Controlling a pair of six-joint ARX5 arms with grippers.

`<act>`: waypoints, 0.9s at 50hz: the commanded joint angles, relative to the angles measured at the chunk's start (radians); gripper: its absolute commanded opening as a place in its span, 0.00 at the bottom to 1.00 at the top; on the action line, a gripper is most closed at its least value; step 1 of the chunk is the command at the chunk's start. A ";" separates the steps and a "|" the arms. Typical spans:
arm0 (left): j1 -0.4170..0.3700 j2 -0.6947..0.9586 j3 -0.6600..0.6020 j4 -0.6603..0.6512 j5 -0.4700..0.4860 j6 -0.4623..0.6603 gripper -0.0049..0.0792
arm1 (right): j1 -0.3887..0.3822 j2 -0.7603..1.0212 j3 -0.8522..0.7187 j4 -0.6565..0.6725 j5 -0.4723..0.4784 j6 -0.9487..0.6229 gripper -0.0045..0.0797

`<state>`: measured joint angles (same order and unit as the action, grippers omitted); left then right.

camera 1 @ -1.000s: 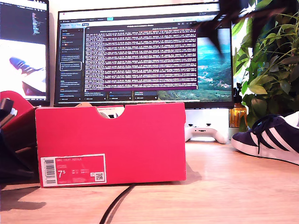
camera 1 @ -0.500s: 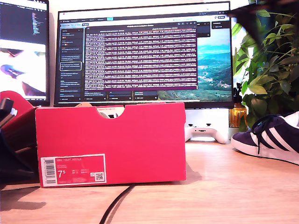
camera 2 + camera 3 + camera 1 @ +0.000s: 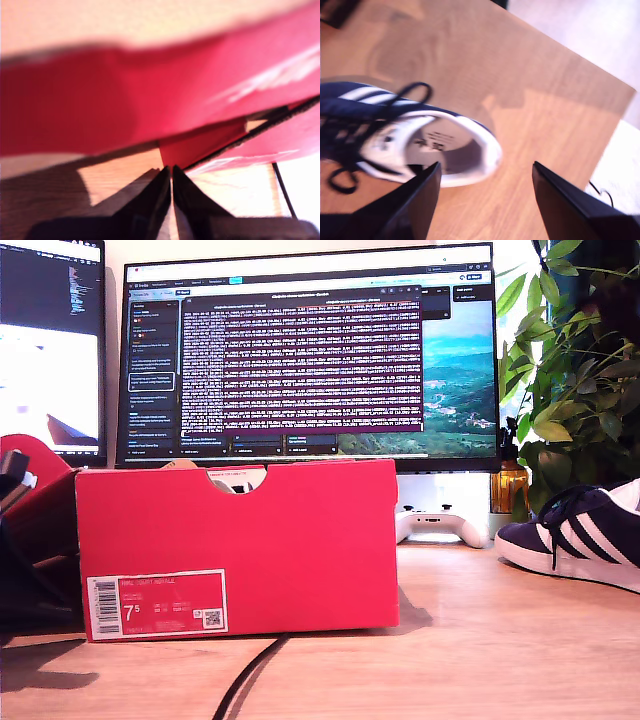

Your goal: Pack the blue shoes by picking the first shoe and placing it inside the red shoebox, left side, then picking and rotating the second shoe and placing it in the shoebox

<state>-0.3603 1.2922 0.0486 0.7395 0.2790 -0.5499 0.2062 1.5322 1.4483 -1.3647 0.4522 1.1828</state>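
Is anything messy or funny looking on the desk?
A little. One blue shoe sits out on the desk at the exterior view's right, not in the red shoebox, and its laces hang loose. A black cable snakes out from under the box. Nothing looks spilled or broken.

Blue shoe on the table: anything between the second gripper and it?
Nothing visible. In the second wrist view my second gripper is open above the blue shoe, which lies on the bare wooden table with its opening facing up. Loose laces trail beside one finger and might snag.
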 commanded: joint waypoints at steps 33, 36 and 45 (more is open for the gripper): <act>-0.006 0.006 0.009 0.008 0.001 0.007 0.03 | -0.099 0.007 -0.228 0.217 -0.089 0.001 0.64; -0.006 0.006 0.009 0.008 0.001 0.007 0.03 | -0.108 0.009 -0.252 0.245 -0.105 -0.003 0.64; -0.006 0.006 0.009 0.008 0.001 0.007 0.03 | -0.132 0.010 -0.312 0.320 -0.134 -0.012 0.64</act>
<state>-0.3603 1.2922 0.0486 0.7395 0.2790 -0.5499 0.0811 1.5337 1.1625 -1.0630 0.3218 1.1767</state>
